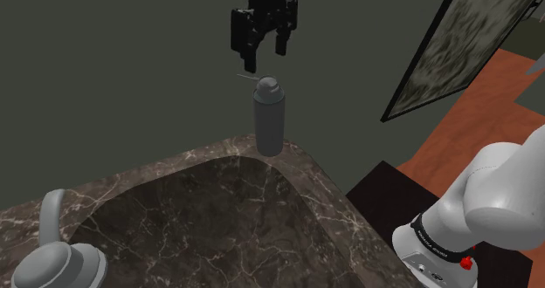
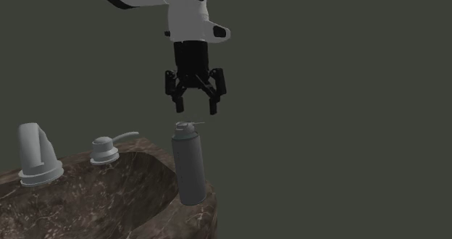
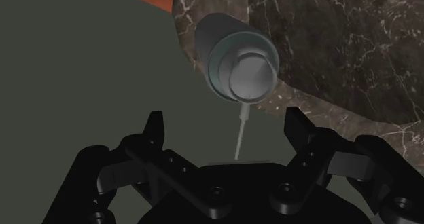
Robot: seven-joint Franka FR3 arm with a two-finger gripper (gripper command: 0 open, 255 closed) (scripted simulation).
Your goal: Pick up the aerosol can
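**Open fingers over a can**

The fingers (image 3: 155, 126) are spread wide, empty. Just beneath them the grey aerosol can (image 3: 238, 60) stands upright at the marbled surface's (image 1: 306, 171) rim; were its cap clipped, it could be toppled off.

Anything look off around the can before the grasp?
Nothing spilled or damaged. The aerosol can stands upright on the dark stone rim, close to its corner. A thin nozzle tube sticks out sideways from its cap. The gripper hangs above, jaws open.
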